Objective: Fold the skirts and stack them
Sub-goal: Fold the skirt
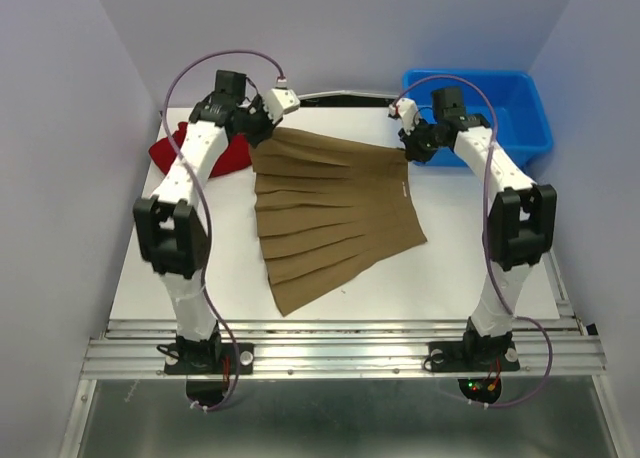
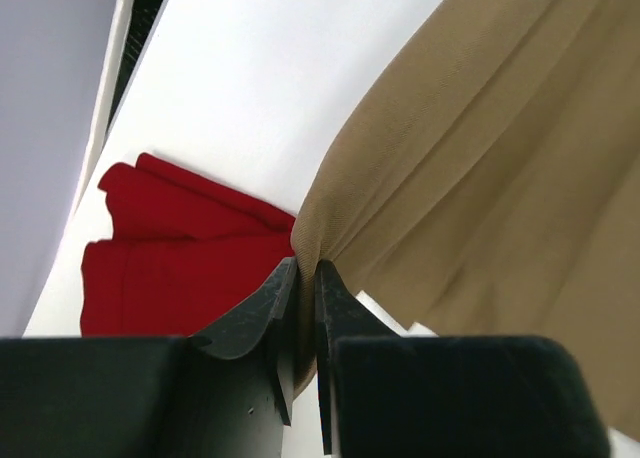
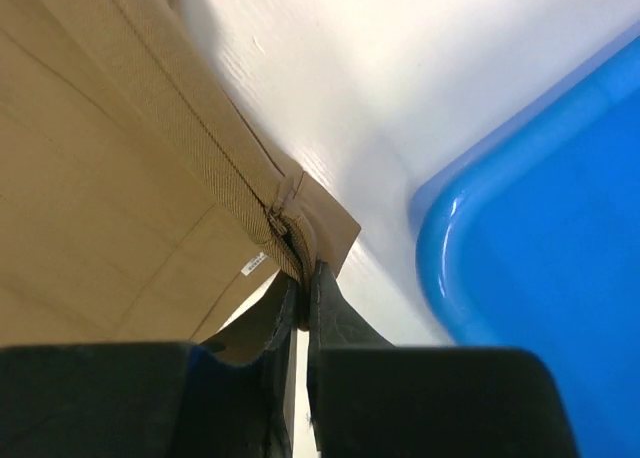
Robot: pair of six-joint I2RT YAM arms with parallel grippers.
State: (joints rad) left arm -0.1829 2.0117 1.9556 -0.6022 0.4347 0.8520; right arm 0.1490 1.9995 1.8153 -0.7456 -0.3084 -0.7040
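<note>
Spread over the white desk [image 1: 470, 278], to the left of the blue bin [image 1: 505, 108]: the tan skirt [image 1: 335, 213], pleats fanning out, waistband on the side level with the bin, hem on the side away from it, toward the arm bases. Pinched at both waist corners.

At the corner farther from the bin, the left claw [image 2: 305, 270], closed almost completely, only a thin fold of tan cloth between the dark fingers, fabric draping away from the pinch in soft creases.

At the corner nearest the bin, the right claw [image 3: 303, 278], closed tight on the waistband end right by the zip [image 3: 278, 218], with a small white label [image 3: 253, 266] showing just beside the grip. Positioned just beside the bin's left wall, apart from it as far as visible.

Well left of the bin, beyond the tan skirt: the red skirt [image 1: 175, 150], lying low on the desk in a rough fold, partly hidden under the left arm from above. Just beside the tan skirt's left edge; touching or not, impossible to tell.
</note>
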